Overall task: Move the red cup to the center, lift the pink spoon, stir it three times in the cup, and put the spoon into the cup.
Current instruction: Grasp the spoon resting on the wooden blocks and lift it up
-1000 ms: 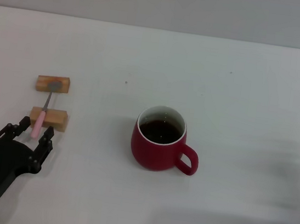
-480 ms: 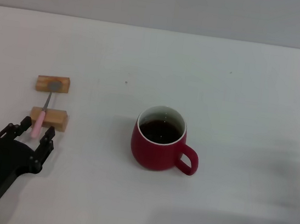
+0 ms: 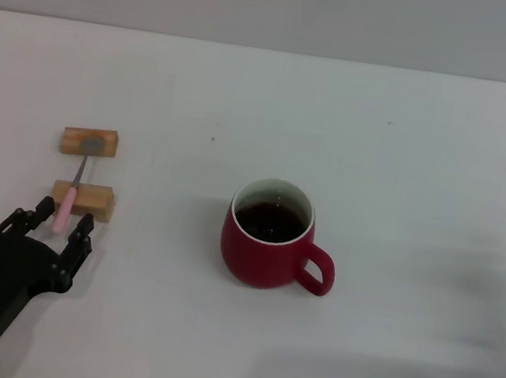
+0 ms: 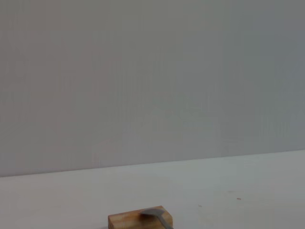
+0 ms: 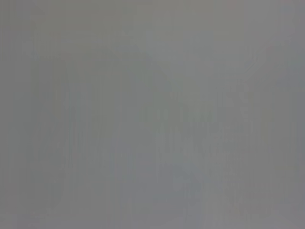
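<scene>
The red cup (image 3: pixel 268 237) stands upright near the middle of the white table, holding dark liquid, with its handle toward the near right. At the left lies the pink spoon (image 3: pixel 68 201), bridging two tan wooden blocks. Its grey bowl rests on the far block (image 3: pixel 73 139) and its pink handle crosses the near block (image 3: pixel 95 201). My left gripper (image 3: pixel 62 220) sits low at the near left, open, with its fingertips either side of the handle's near end. The left wrist view shows the far block (image 4: pixel 128 221) with the spoon bowl (image 4: pixel 155 213) on it. My right gripper is out of view.
The white tabletop (image 3: pixel 404 172) spreads wide around the cup, and a grey wall (image 3: pixel 277 6) runs behind its far edge. The right wrist view shows only flat grey.
My left gripper has stayed in the same place. Cup, spoon and blocks have not moved.
</scene>
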Action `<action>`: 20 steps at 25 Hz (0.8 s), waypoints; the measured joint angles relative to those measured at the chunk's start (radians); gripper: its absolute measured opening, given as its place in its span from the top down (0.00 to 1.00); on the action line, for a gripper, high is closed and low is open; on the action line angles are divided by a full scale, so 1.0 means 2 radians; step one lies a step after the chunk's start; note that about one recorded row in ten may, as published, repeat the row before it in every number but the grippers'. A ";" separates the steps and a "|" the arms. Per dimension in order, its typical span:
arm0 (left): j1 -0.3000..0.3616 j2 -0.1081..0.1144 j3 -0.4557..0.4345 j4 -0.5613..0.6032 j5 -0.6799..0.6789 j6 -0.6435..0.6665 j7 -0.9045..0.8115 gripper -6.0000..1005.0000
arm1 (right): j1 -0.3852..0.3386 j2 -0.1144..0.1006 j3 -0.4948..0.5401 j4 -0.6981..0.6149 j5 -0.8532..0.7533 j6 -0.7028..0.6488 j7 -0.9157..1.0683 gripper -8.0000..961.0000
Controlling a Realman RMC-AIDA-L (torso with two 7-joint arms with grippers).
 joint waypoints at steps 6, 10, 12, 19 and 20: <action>0.000 0.000 0.000 0.000 0.000 0.000 0.000 0.47 | 0.000 0.000 0.000 -0.002 0.000 0.000 0.000 0.99; 0.000 0.000 0.001 -0.001 0.000 0.000 0.000 0.47 | 0.000 0.000 0.000 -0.002 0.000 0.000 0.000 0.99; 0.000 0.000 0.001 -0.002 0.000 0.000 0.000 0.47 | 0.000 0.000 0.000 -0.002 0.000 0.000 0.000 0.99; 0.002 0.000 0.002 -0.002 0.000 0.002 0.006 0.51 | 0.000 0.000 0.000 -0.002 0.000 0.000 0.000 0.99; 0.002 0.000 0.003 -0.002 0.000 0.003 0.007 0.52 | 0.000 0.000 0.000 -0.002 0.000 0.000 0.000 0.99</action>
